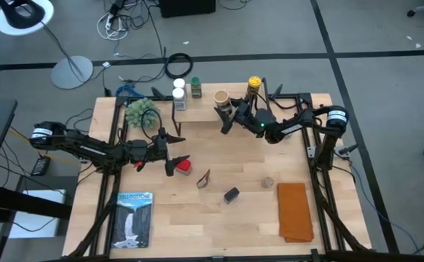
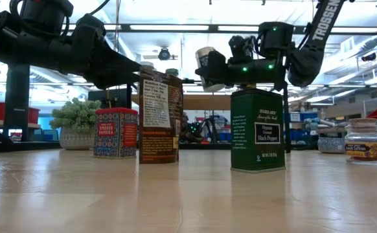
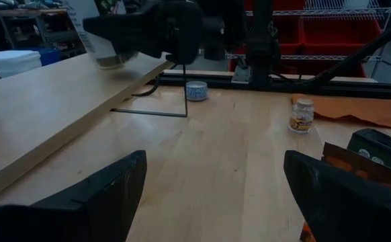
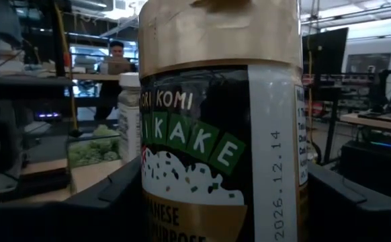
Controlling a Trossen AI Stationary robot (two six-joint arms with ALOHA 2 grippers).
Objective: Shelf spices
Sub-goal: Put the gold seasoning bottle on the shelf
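Right gripper [image 1: 226, 110] clasps one tan canister [image 1: 221, 98] at the shelf [image 1: 219, 109], beside four jars there. Left gripper [image 1: 170, 153], jaws apart, empty, near one red tin [image 1: 185, 166]; three more containers mid-table.

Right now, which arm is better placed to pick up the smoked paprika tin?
Left. The left gripper, jaws open and empty, hangs right beside the smoked paprika tin; the right gripper is busy, jaws shut on the furikake jar.

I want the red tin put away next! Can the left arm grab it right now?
Probably yes. The left gripper is open and empty, and the red tin stands right beside its fingertips on bare table, with nothing between. The right gripper is busy far off holding a jar.
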